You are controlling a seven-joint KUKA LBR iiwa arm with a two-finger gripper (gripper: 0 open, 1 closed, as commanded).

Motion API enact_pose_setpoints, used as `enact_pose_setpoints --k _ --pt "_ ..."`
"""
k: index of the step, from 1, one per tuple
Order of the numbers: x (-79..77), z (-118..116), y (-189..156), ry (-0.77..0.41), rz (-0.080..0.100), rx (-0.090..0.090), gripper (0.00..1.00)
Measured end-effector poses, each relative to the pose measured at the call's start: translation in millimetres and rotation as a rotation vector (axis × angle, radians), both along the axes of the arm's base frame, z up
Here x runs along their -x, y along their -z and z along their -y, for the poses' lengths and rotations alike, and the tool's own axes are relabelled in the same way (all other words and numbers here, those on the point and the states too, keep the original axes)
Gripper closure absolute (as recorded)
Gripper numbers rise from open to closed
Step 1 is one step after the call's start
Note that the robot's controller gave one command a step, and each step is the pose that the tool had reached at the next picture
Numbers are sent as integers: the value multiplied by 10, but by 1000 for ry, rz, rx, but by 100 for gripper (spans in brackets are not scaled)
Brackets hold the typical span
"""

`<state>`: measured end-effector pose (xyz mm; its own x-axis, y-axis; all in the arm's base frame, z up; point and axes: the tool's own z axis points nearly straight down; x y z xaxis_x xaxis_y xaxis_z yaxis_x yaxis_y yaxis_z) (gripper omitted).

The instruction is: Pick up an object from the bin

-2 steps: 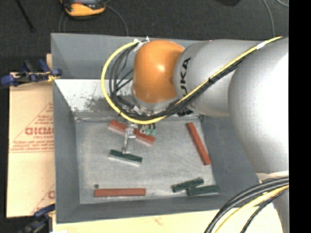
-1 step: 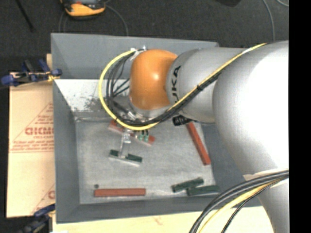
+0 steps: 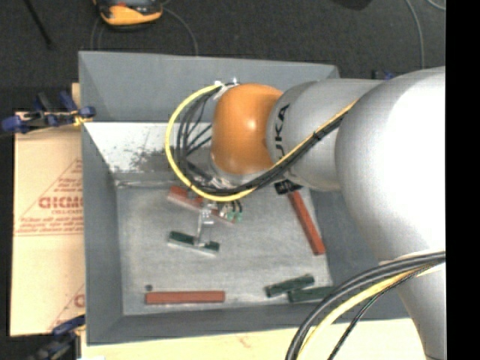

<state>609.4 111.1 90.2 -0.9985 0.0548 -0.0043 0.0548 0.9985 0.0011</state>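
Green bar under KUKA arm

I'm looking at a grey bin with dark speckles on its back wall. I'm seeing a red-brown bar, a slanted red-brown bar, a dark green strip, dark green pieces, an orange cover, a silver arm and a yellow cable.

In bin, camera view: long bar lies along front wall, left of ctr. Two short pieces lie touching each other at front-right corner. Slanted stick lies by right wall, behind those pieces. Small flat piece lies at ctr, w/ gripper directly above its right half. Short block lies behind it, toward rear wall, partly under arm, which enters from right.
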Motion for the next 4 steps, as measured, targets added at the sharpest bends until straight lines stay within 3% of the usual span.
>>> enact_pose_setpoints --k 1,2,3,4 --pt "352 -30 80 -110 5 1 0" --pt "515 -160 185 -416 3 2 100" --pt "516 -162 185 -415 3 1 100" --pt "437 2 -1499 -393 6 3 100"
